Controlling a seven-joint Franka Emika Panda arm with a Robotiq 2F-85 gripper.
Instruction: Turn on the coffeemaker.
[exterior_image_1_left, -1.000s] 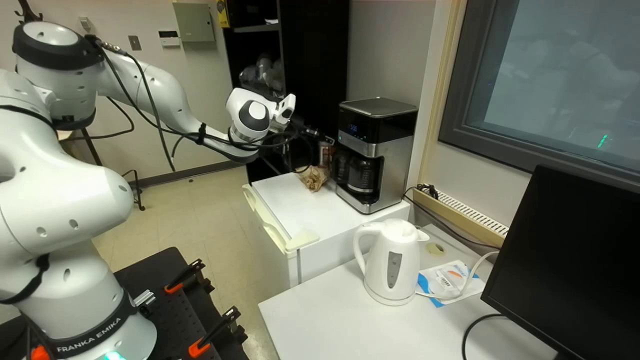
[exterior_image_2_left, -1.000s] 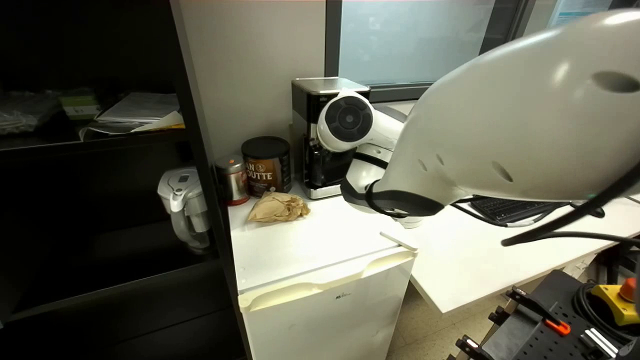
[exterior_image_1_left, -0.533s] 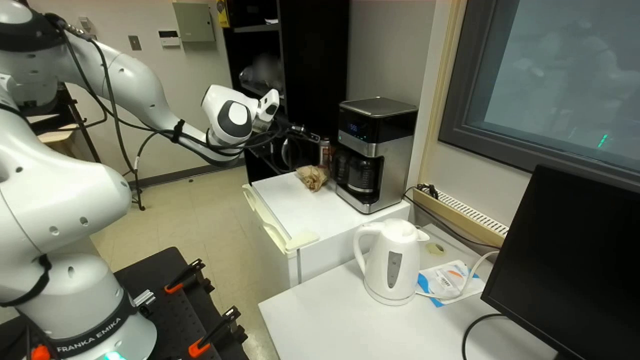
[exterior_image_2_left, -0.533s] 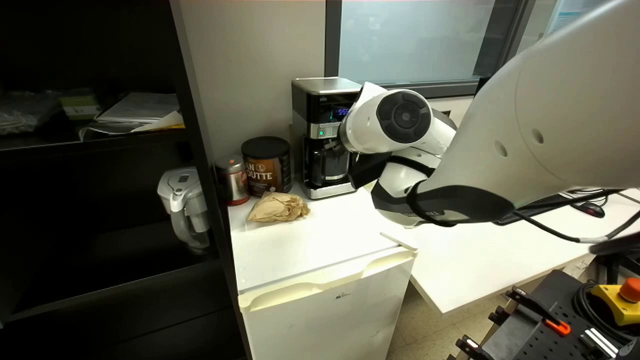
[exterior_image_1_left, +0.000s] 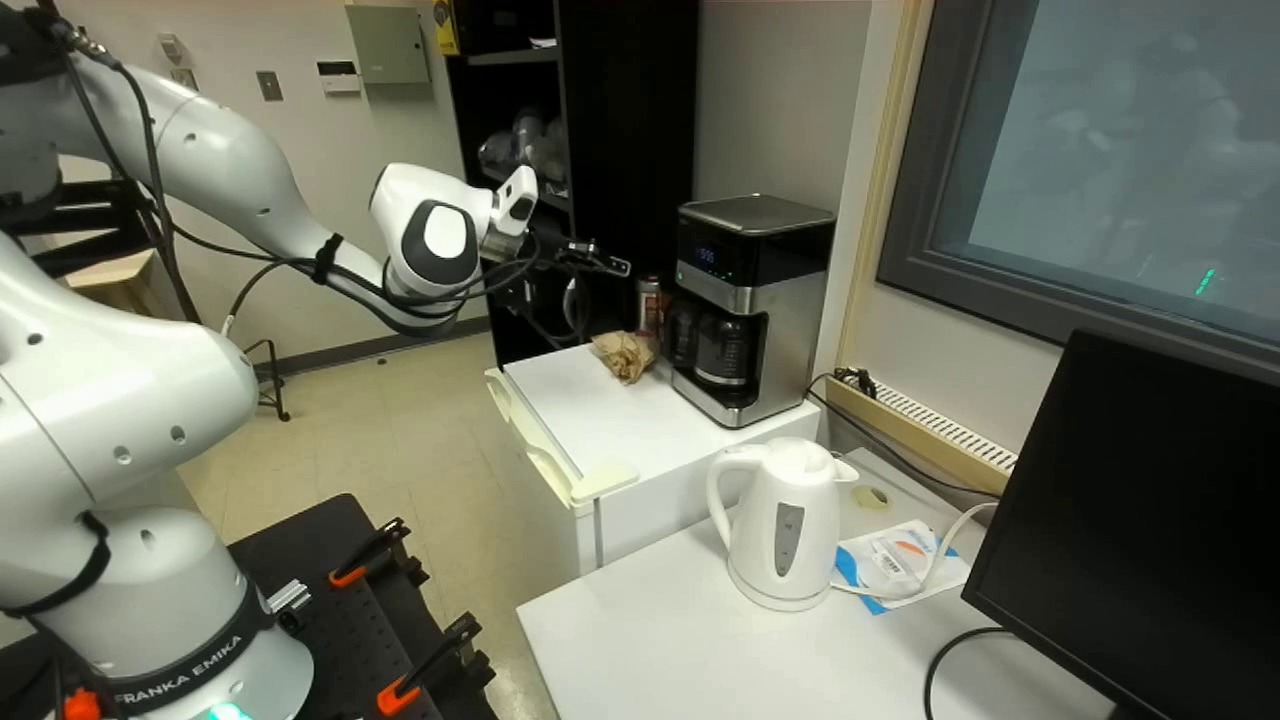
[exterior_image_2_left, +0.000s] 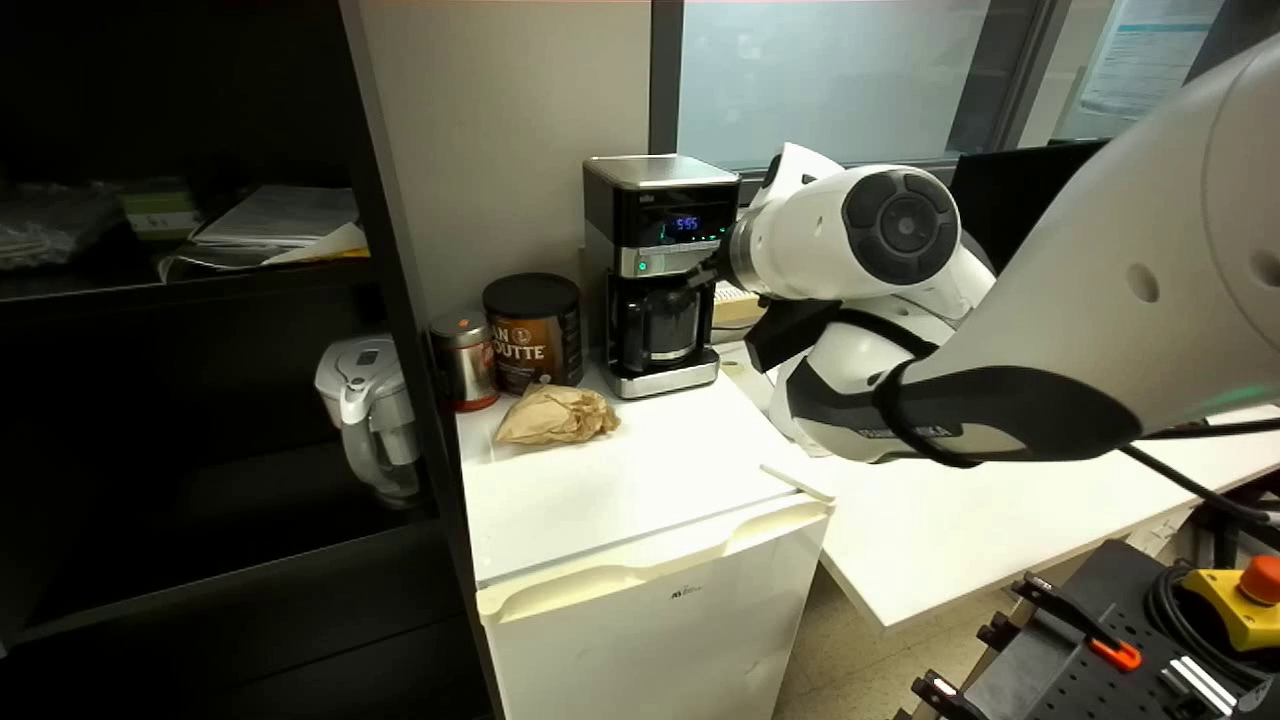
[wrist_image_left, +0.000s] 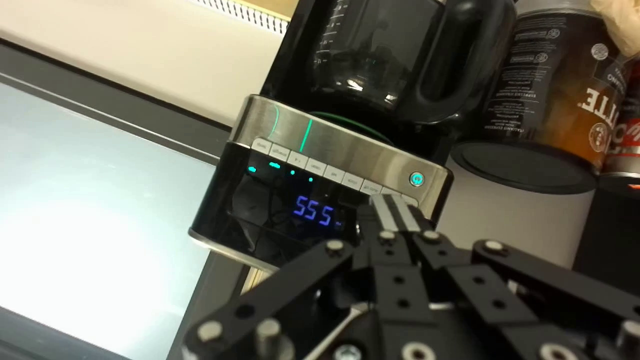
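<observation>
Closest in the wrist view is the black linkage-style gripper (wrist_image_left: 395, 212), jaws pinched right together. Past it, with a bit of a gap between, is the boxy black-and-silver coffeemaker (exterior_image_1_left: 755, 310), sitting on a small white fridge (exterior_image_2_left: 620, 500) in both exterior views. Its round button (wrist_image_left: 416, 179) glows green, and the blue display (wrist_image_left: 313, 210) says 5:55. Black-lidded brown coffee can (exterior_image_2_left: 535, 345) just beside it, grey-framed window (exterior_image_2_left: 800, 80) farther back.

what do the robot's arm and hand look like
The arm is white with rounded links, dark caps, black straps and cables, and "FRANKA EMIKA" on its base band. The hand is black, with jointed bars, silvery pins and grey tip strips.
</observation>
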